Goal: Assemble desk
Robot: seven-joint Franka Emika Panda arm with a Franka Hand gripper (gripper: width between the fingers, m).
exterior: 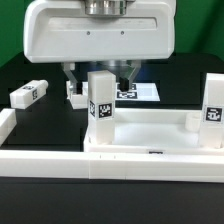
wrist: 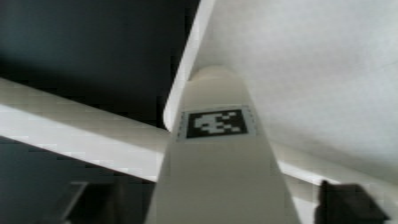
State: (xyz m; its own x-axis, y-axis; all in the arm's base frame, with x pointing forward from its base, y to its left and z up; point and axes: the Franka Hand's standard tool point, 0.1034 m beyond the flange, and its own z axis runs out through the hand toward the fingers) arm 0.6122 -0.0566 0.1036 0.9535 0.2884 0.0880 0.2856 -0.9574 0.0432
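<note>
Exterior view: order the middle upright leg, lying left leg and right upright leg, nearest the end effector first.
1. Middle upright leg, below the end effector.
2. Lying left leg, view's left.
3. Right upright leg, view's right edge.

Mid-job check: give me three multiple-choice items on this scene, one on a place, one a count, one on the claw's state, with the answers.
1. The loose leg at the exterior view's far left rests:
A) on the black table
B) on the marker board
C) on top of another leg

2. How many upright legs stand at the desk top?
A) none
B) two
C) four

3. The claw is:
A) shut on a rail
B) open, straddling a tagged leg
C) out of view

Answers:
1 A: it lies on its side on dark tabletop.
2 B: one near the middle, a second leg at the exterior view's right.
3 B: the wrist view shows the fingers clear of the leg on both sides.
</note>
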